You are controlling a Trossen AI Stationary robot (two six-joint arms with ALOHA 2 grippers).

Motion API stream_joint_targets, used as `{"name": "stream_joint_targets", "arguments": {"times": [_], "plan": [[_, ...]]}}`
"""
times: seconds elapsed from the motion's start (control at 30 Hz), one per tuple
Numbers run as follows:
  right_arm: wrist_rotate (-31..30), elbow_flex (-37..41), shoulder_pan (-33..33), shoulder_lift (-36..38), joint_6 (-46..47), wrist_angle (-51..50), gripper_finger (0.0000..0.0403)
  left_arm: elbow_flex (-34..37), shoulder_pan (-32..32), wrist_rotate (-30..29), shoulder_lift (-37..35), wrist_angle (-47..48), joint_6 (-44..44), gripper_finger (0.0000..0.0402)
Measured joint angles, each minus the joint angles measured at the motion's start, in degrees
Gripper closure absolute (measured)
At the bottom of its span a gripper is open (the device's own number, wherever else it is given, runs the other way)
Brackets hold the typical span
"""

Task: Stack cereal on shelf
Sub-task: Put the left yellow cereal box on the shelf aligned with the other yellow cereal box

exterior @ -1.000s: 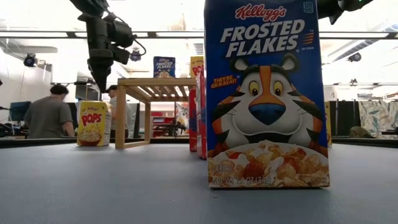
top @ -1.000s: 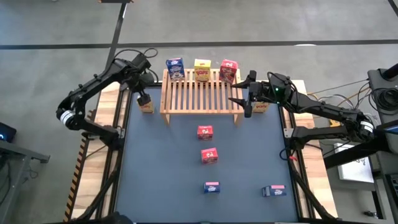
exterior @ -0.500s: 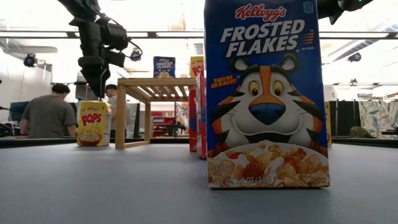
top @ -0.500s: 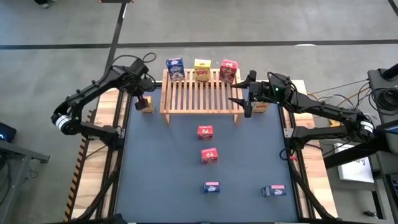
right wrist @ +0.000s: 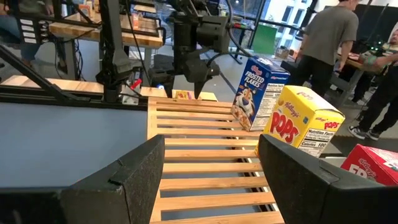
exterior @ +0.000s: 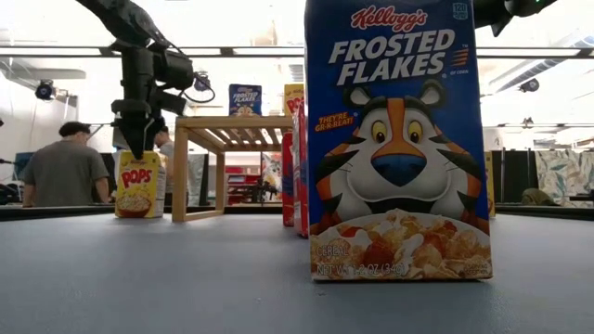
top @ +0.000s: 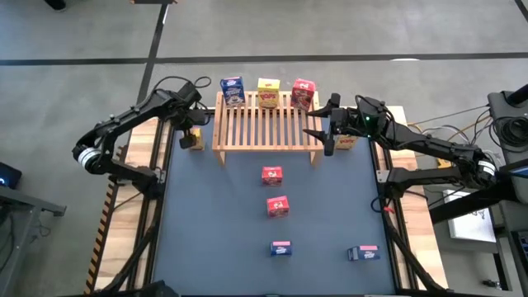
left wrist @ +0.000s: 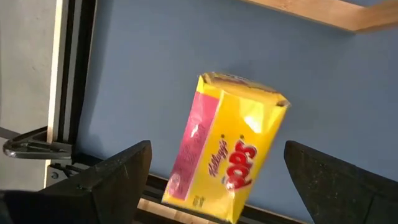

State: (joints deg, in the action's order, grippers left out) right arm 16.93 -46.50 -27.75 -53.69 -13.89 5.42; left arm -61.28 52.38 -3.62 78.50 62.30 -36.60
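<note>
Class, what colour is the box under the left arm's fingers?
Yellow with a pink side; left wrist view.

Around my blue desk (top: 214, 223)
Beyond its far edge I see a person (exterior: 63, 172) in grey; another person (right wrist: 328, 37) stands among workbenches (right wrist: 93, 28).

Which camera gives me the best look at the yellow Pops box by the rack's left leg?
The left wrist view: the Pops box fills the frame between the open left gripper. The low view shows its front upright under the gripper; the high view shows only a small top; the right wrist view barely glimpses it past the rack.
</note>
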Motion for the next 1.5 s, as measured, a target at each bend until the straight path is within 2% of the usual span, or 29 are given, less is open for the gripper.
{"name": "stream_joint_targets", "arguments": {"times": [0.23,0.53,1.0,1.17,1.37,1.5], "plan": [[0.0,0.0,0.0,0.0,0.5,0.1,0.0154,0.0,1.0,0.0,3.4,-2.2,-0.4,0.0070],[0.0,0.0,0.0,0.0,0.5,0.0,0.0154,0.0,1.4,0.1,7.0,-1.3,-0.4,0.0131],[0.0,0.0,0.0,0.0,-0.2,0.0,0.0154,-1.3,1.4,0.1,5.5,1.2,-0.3,0.0234],[0.0,0.0,0.0,0.0,-0.1,0.0,0.0154,-3.5,1.4,0.1,5.5,4.4,0.6,0.0257],[0.0,0.0,0.0,0.0,-0.1,0.0,0.0154,-8.7,1.4,0.4,5.2,9.6,2.9,0.0264],[0.0,0.0,0.0,0.0,-0.1,0.4,0.0154,-13.8,1.4,4.4,4.2,14.2,4.9,0.0264]]}}
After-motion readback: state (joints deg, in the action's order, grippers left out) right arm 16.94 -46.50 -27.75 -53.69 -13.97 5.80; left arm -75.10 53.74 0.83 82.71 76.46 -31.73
